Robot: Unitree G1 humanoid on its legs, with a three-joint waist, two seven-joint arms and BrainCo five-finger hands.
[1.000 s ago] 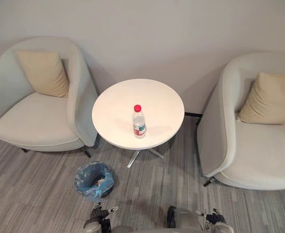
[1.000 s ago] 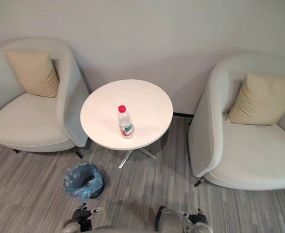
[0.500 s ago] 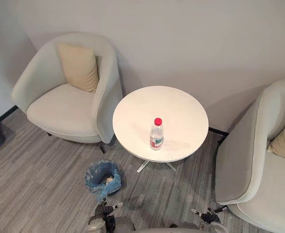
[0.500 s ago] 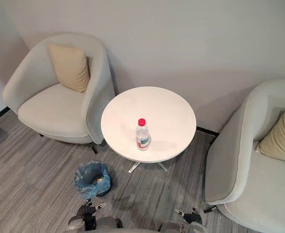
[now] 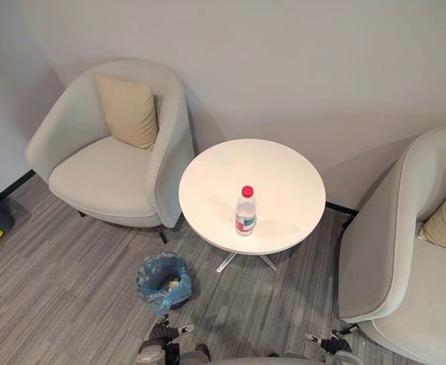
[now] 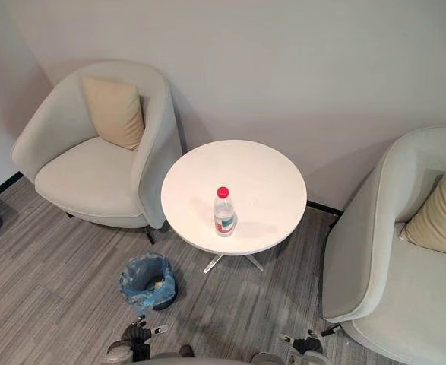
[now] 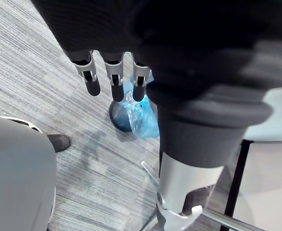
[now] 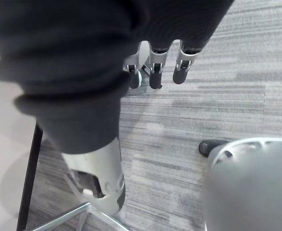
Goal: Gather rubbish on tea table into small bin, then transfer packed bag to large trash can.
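At the bottom edge, the left hand [image 7: 116, 77] and right hand [image 8: 154, 67] hang low over the carpet, fingers straight, slightly apart, and holding nothing. Just above them, at lower left of centre, is the small bin [image 5: 164, 283], lined with a blue bag [image 7: 140, 114]. Beyond it, mid-frame, a red-capped water bottle [image 5: 245, 211] stands upright on the round tea table [image 5: 207, 163]. An armchair [image 5: 109, 163] sits at the upper left and a second armchair [image 5: 393, 258] at the right edge. Gathering looks barely begun. Next, the robot should probably close in on the table, curl one hand round the bottle and drop it into the bin.
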